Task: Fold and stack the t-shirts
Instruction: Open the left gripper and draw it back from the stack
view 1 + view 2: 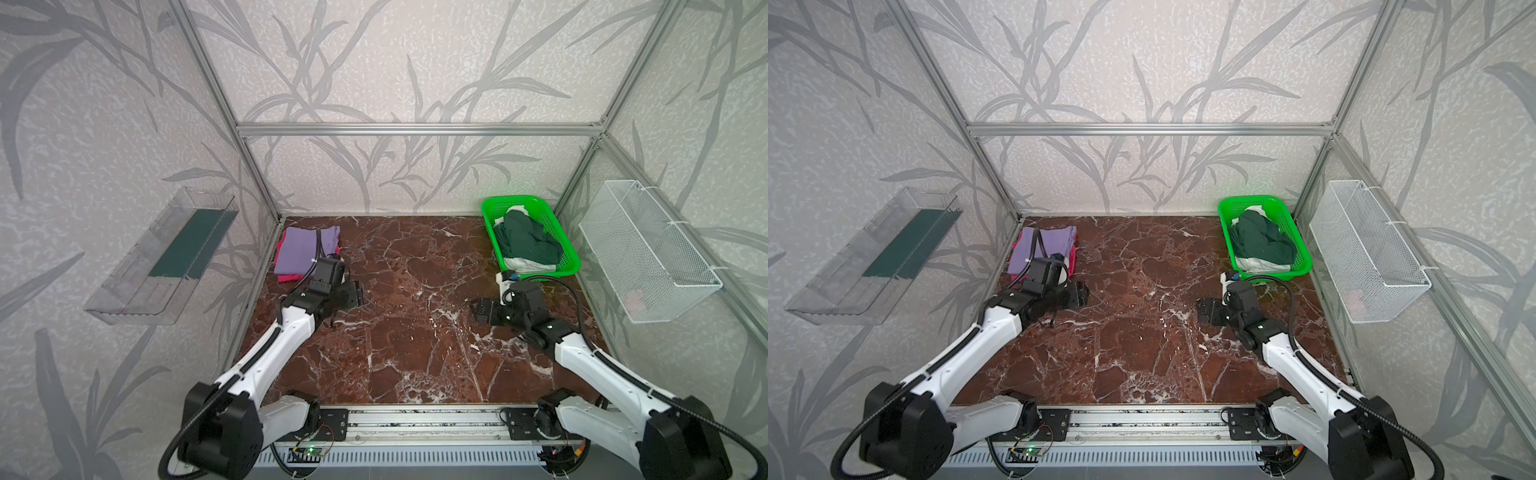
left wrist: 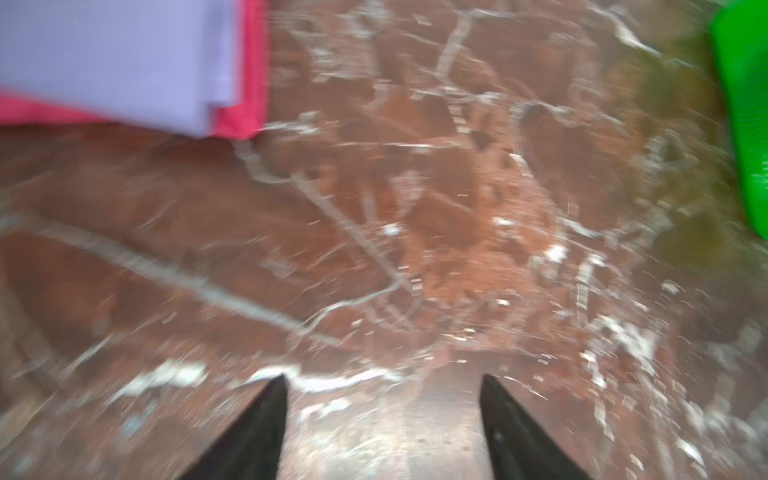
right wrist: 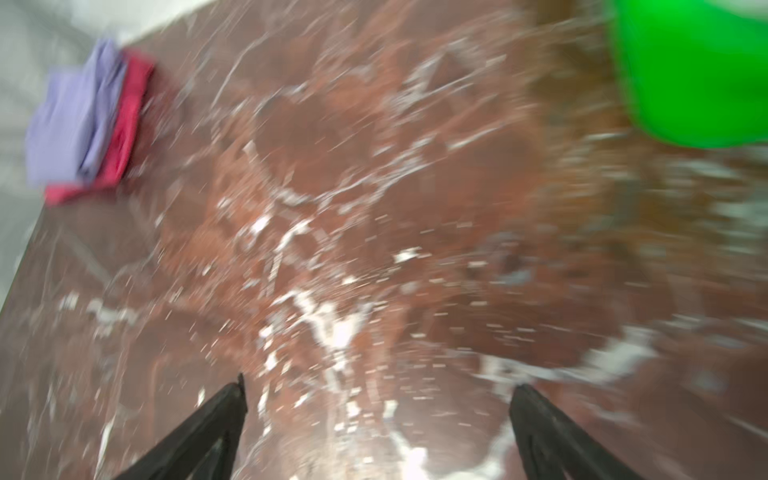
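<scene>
Two folded t-shirts are stacked at ten o'clock on the counter, one lavender t-shirt upon one magenta t-shirt. One dark green garment and one white garment are held in one basket at two o'clock. Two claws are spread and empty: left claw, right claw.

Both top views overlook the table; wrist cameras skim it.
</scene>
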Robot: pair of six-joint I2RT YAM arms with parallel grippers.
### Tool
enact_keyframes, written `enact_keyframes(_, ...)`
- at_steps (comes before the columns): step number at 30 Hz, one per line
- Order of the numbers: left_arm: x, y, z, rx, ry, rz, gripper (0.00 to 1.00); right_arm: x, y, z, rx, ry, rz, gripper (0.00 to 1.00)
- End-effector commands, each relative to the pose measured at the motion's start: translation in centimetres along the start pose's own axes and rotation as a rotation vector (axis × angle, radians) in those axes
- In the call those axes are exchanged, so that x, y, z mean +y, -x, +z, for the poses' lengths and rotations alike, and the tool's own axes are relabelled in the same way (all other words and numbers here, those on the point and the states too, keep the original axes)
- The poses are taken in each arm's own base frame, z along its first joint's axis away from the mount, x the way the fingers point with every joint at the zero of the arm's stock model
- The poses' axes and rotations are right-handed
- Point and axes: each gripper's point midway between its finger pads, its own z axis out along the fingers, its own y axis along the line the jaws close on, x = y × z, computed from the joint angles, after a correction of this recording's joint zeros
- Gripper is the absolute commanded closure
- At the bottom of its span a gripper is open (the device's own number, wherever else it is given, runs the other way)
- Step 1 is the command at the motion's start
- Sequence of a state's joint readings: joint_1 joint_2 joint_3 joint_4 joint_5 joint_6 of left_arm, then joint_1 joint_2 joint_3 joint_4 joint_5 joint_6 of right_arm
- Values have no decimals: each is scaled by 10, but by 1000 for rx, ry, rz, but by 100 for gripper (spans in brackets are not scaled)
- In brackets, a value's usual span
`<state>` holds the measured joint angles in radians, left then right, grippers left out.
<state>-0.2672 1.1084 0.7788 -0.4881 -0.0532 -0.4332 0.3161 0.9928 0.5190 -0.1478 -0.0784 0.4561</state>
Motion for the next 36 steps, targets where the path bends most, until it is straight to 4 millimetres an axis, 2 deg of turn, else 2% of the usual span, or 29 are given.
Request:
enact_keyframes(1, 72, 20, -25, -225, 363, -107, 1, -23, 17, -19, -118, -92, 9, 1)
enact_keyframes(2, 83, 22, -32, -260, 424, -119, 1, -29, 22, -24, -165, -123, 10, 1)
enact_keyframes(5, 114, 31, -55, -374, 628, -128, 1, -66, 36, -44, -330, -308, 33, 1)
enact_keyframes(6, 119, 35, -58, -411, 671, -118, 1, -72, 41, -51, -347, -377, -196, 0)
enact_keyframes(8, 125, 36, -52, -468, 715, -90, 1, -77, 45, -54, -402, -418, -298, 1)
enact_keyframes(12, 117, 35, -12, -558, 654, 11, 1, -101, 32, -44, -455, -487, -355, 1)
enact_keyframes(15, 114, 42, 8, -592, 613, 22, 1, -97, 42, -37, -511, -425, -329, 1)
enact_keyframes(17, 113, 53, 19, -610, 550, 27, 1, -97, 49, -30, -546, -390, -330, 1)
enact_keyframes(19, 116, 62, 29, -637, 433, -13, 1, -98, 57, -19, -550, -352, -310, 1)
enact_keyframes(21, 125, 67, 36, -629, 401, -29, 1, -96, 67, -12, -580, -306, -307, 1)
enact_keyframes(23, 126, 65, 48, -637, 354, -33, 1, -92, 74, -5, -613, -265, -322, 1)
enact_keyframes(27, 93, 66, 85, -546, 195, 127, 1, -91, 74, 19, -623, -214, -333, 1)
enact_keyframes(29, 93, 66, 87, -519, 179, 123, 1, -95, 70, 34, -628, -203, -337, 1)
enact_keyframes(30, 93, 66, 88, -523, 180, 125, 1, -91, 75, 37, -618, -183, -346, 1)
enact_keyframes(34, 94, 66, 88, -513, 173, 120, 1, -85, 75, 73, -321, -151, -357, 1)
enact_keyframes(36, 94, 66, 88, -512, 170, 121, 1, -83, 79, 70, -409, -167, -371, 1)
